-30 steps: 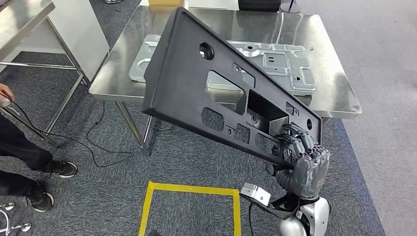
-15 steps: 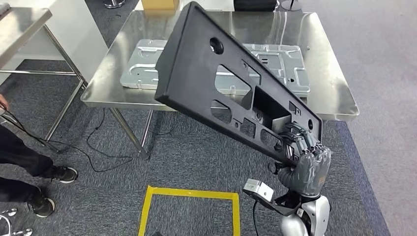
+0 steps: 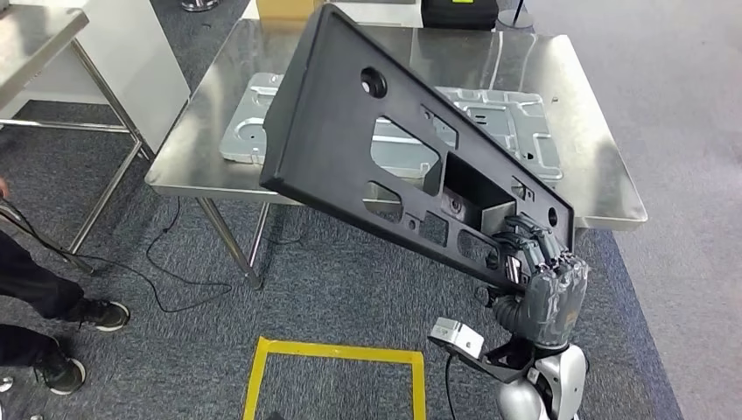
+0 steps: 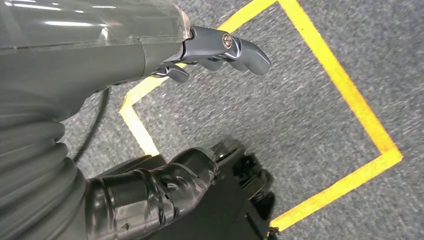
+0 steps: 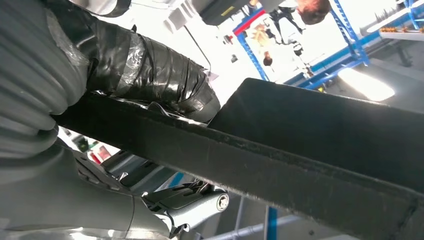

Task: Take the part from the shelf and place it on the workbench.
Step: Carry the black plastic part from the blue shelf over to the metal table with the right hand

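A long black plastic panel [image 3: 398, 149], moulded with cut-outs, a round hole and a box-shaped recess, is held aloft at a slant above the near edge of the steel surface [image 3: 604, 175], its far end raised over a pressed sheet-metal part [image 3: 516, 122] lying there and its near end low, out over the grey carpet. It is gripped at that low end alone by the right hand [image 3: 538, 276], whose fingers [image 3: 525, 245] are curled over the rim and into an opening; in the right wrist view the dark edge of the panel is seen clamped between the taped thumb and the rest of the hand. The left hand [image 4: 150, 125] hangs over the yellow floor tape [image 4: 345, 90], with its fingers apart and nothing in them. The panel is judged stiff and fairly light, yet awkward: held at one end, its length will act as a lever on the grip, and the smooth plastic may slip or twist. A hold nearer the middle, on a ribbed opening or the recess wall, would be steadier, and the panel is best lowered flat.
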Motion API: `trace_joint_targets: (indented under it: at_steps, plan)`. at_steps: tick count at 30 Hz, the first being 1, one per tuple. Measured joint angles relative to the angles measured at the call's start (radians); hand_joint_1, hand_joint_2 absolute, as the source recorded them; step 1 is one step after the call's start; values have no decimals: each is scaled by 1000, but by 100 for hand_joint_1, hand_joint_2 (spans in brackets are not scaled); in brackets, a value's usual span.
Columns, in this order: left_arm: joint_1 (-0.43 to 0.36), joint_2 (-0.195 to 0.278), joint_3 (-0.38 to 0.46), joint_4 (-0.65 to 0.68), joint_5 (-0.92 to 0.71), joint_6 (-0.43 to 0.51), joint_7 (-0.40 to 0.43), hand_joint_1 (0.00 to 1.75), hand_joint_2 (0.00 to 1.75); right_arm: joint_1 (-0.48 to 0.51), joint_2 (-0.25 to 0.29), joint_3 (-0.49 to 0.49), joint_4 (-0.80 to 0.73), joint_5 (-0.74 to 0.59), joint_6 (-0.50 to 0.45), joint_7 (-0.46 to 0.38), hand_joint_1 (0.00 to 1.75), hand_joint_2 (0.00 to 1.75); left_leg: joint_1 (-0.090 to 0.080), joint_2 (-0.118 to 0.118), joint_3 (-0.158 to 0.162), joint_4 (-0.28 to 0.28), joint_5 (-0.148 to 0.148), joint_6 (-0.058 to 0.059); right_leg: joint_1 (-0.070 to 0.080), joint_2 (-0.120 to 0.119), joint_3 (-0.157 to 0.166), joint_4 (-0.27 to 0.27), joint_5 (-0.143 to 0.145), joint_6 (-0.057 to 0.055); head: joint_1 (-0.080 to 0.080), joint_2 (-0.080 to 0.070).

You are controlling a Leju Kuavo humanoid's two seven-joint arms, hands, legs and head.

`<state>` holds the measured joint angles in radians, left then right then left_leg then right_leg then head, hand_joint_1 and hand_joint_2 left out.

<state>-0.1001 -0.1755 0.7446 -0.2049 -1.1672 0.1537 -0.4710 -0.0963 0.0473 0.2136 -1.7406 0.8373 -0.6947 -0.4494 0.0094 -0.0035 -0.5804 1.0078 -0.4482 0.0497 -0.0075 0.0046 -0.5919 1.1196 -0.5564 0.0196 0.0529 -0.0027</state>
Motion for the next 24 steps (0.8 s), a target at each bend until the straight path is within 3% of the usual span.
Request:
trace_joint_targets:
  at_steps: [2,3,4,6,8,9,12,14,17,18,19,20,22,24]
  plan:
    - [-1,0,-1,0,-1,0,0,0,175,-1,0,0,1,0,0,0,175,175,-1,0,5,0,-6,5,-2,0,-77,132,-45,5,0,0]
    - [-1,0,-1,0,-1,-1,0,0,175,-1,0,0,3,0,0,0,175,175,-1,0,8,1,-9,6,-3,0,-106,172,-47,7,0,0]
    - [-1,0,-2,0,-2,-1,0,0,175,-1,0,0,4,0,0,0,175,175,-2,-1,13,2,-14,5,-4,0,-117,175,-29,7,0,0]
    - [-1,0,-4,0,-4,-1,0,0,175,-2,0,0,6,0,0,1,175,175,-1,-2,26,5,-26,2,-6,-1,-85,75,52,4,0,0]
    - [-1,-1,-6,0,-7,-2,0,0,175,-3,0,0,6,0,0,1,175,175,-5,-3,34,10,-39,-7,-2,-3,-36,-42,104,-3,0,0]
    - [-2,-1,-7,0,-8,-2,-1,0,175,-4,0,0,6,0,0,1,175,175,-6,-3,35,10,-44,-12,0,-3,-24,-72,109,-7,0,0]
    - [-5,-1,-10,0,-8,-2,-2,0,175,-5,-1,0,6,0,0,1,175,175,-7,-2,39,8,-52,-28,0,0,-14,-89,99,-21,0,0]
    - [-7,-1,-12,0,-8,-2,-2,0,175,-7,-1,0,6,0,0,2,175,175,-6,-1,24,51,-75,-37,-4,0,-2,-97,95,-33,-1,0]
    - [-6,-1,-14,0,-8,-2,-2,0,175,-9,-1,0,7,0,0,2,175,175,-4,0,-79,238,-145,-45,-3,-3,16,-100,82,-46,-1,0]
    - [-5,-1,-15,0,-8,-2,-2,0,175,-9,-1,0,8,0,0,2,175,175,-3,0,-113,285,-151,-46,-2,-2,22,-100,77,-47,-1,0]
    - [-3,-1,-15,0,-8,-2,-2,0,175,-9,-1,0,8,0,0,2,175,175,-3,0,-130,298,-136,-46,-1,-1,29,-99,71,-47,-1,0]
    - [-3,-1,-15,0,-9,-2,-2,0,175,-9,-1,0,9,0,0,3,175,175,-3,0,-128,270,-102,-44,0,0,37,-99,64,-46,-1,0]
    - [-3,-1,-15,0,-9,-2,-2,0,175,-10,-1,0,10,0,0,4,175,175,-5,-1,-86,145,-17,-36,2,1,58,-100,48,-42,-1,0]
    - [-5,-1,-16,0,-9,-2,-2,0,175,-12,-1,0,10,1,0,5,175,175,-10,0,-42,49,13,-27,5,2,70,-100,33,-32,0,0]
